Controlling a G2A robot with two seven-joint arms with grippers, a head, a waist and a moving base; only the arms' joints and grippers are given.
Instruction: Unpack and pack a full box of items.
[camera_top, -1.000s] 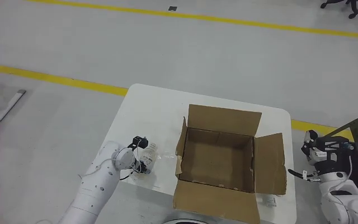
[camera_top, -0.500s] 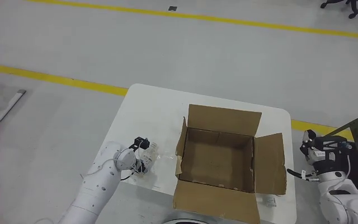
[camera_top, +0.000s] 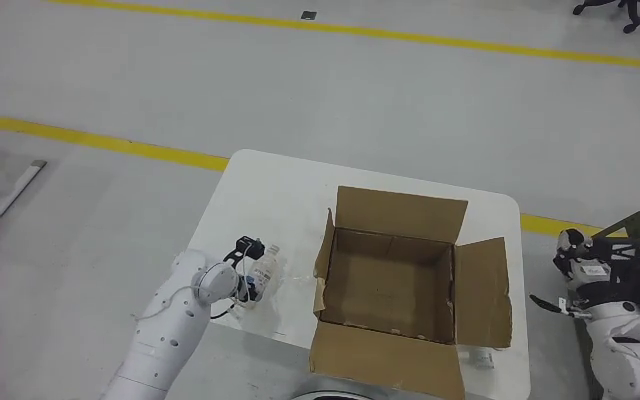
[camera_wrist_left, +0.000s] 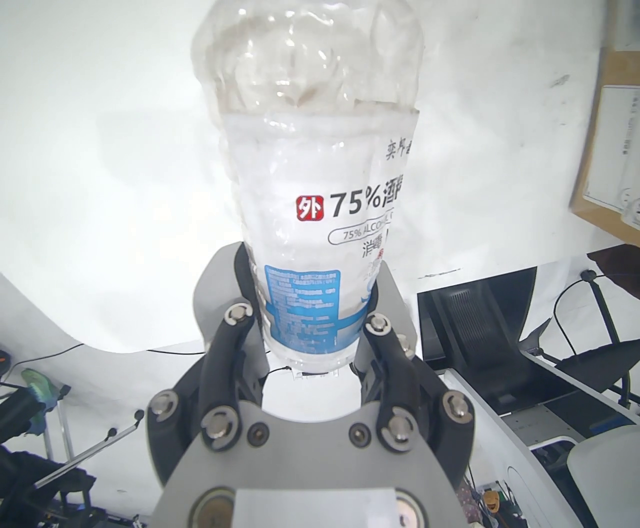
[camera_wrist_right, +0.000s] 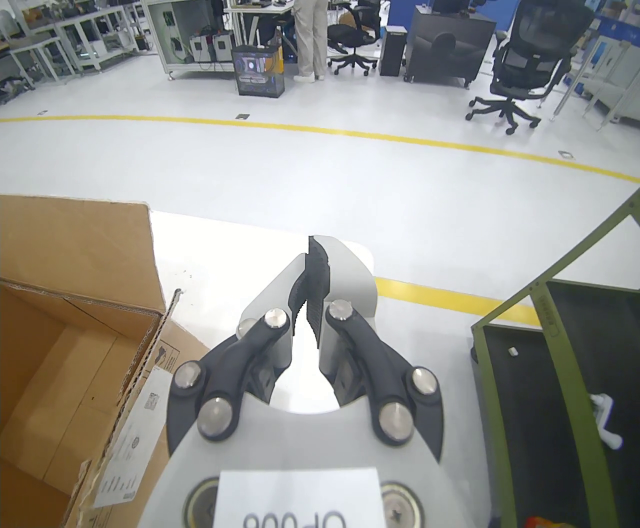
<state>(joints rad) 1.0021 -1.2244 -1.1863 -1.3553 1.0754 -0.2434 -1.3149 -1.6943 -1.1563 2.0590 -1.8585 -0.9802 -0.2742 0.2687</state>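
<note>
The left gripper (camera_wrist_left: 310, 300) is clamped on the lower end of a clear plastic bottle (camera_wrist_left: 315, 175), one finger on each side of its blue-and-white label; the bottle extends straight out from the jaws over the white table (camera_wrist_left: 100, 150). In the top view, the left gripper (camera_top: 248, 272) and the bottle (camera_top: 263, 270) are over the near-left part of the table (camera_top: 270, 195), just beside the left wall of the open cardboard box (camera_top: 400, 213). Whether the bottle touches the tabletop cannot be told. The box stands upright on the right half of the table, with its flaps folded outward. The right gripper (camera_wrist_right: 312, 280) has its ribbed pads pressed together with nothing between them. It is positioned beyond the right side of the box (camera_wrist_right: 75, 240), at the table's right edge. A green-framed bin (camera_wrist_right: 500, 325) with a black interior stands next to that edge.
</note>
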